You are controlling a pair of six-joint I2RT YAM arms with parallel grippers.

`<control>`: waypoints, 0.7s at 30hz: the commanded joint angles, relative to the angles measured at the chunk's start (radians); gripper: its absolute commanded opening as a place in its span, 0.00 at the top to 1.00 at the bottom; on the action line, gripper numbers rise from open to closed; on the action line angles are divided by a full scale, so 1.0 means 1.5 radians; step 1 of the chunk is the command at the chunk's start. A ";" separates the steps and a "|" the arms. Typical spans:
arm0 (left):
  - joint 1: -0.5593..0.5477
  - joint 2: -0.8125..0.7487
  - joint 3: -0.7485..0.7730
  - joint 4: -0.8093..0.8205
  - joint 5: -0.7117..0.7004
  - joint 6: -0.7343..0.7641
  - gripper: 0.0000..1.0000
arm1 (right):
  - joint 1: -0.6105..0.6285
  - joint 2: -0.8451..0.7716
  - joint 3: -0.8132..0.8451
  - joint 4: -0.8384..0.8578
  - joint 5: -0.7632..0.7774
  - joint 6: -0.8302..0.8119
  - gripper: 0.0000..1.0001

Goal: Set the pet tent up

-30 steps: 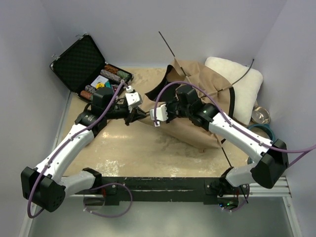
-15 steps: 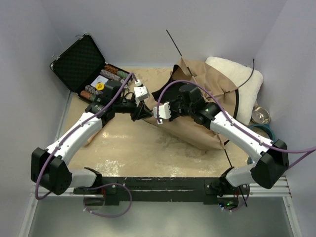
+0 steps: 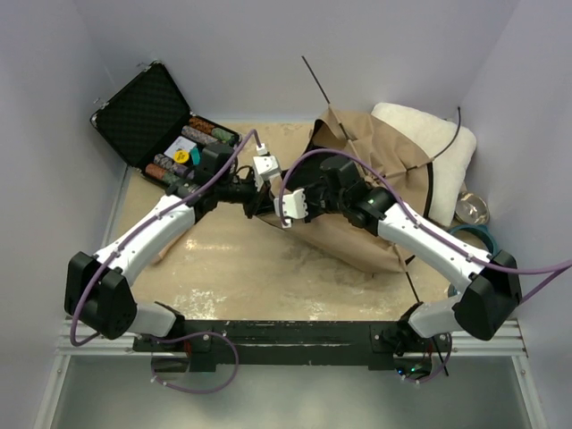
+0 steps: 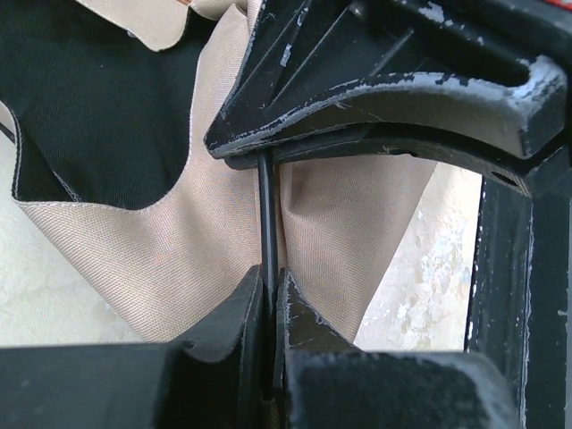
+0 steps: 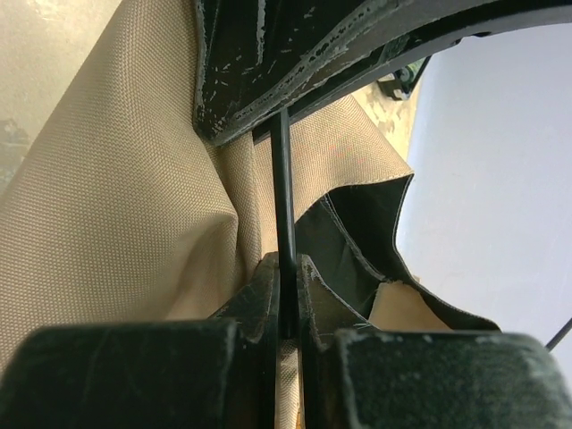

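The pet tent lies collapsed at the back right, tan fabric with a black underside. One thin black pole sticks up behind it and another arcs over its right side. My left gripper and right gripper meet tip to tip at the tent's left edge. In the left wrist view my gripper is shut on a thin black pole, with tan fabric behind. In the right wrist view my gripper is shut on the same thin pole.
An open black foam-lined case with coloured chips stands at the back left. A white fluffy cushion lies under the tent's right side. A metal bowl and a round teal object sit at the right wall.
My left arm has reached right, bringing its gripper up against the right gripper at the tent's edge. The upright pole tip has shifted slightly right. The right arm has barely moved.
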 commanded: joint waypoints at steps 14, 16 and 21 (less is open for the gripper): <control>0.089 -0.122 -0.198 -0.013 -0.039 0.122 1.00 | -0.072 -0.008 0.093 0.021 -0.040 0.211 0.36; 0.089 -0.116 -0.198 -0.002 -0.045 0.118 1.00 | -0.077 -0.001 0.110 0.009 -0.046 0.273 0.30; 0.089 -0.110 -0.197 -0.001 -0.063 0.128 1.00 | -0.144 0.005 0.091 -0.020 -0.022 0.363 0.26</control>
